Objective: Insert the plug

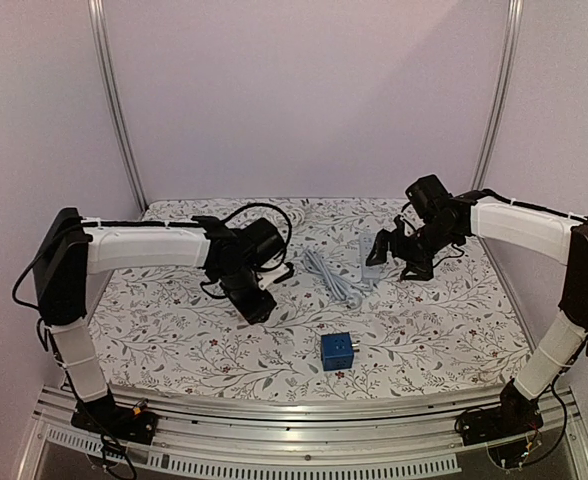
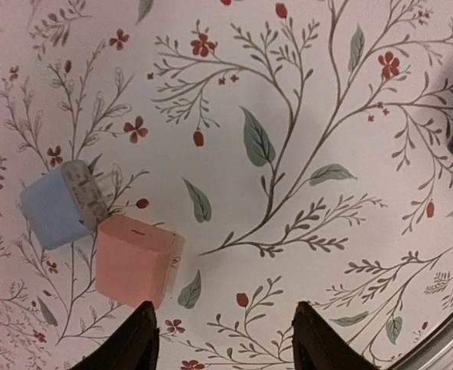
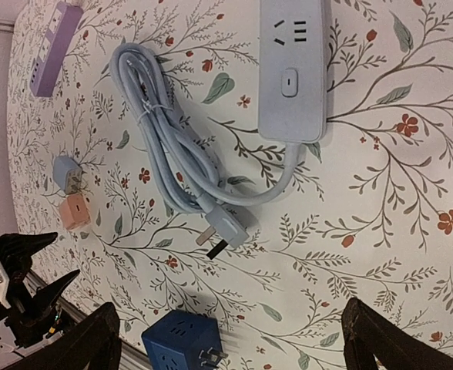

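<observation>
Visibly empty: left end effector [image 2: 223, 320] half-open, right end effector [image 3: 228, 316] wide.

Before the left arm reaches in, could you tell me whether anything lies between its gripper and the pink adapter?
Nothing visible does. The pink adapter lies ahead of the open left gripper, off to one side; the light blue adapter sits at its far corner, not between them.

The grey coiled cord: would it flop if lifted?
Probably floppy: the cord lies in soft loops, so its plug end would likely dangle. Being joined to the power strip, it would probably tug that along.
</observation>
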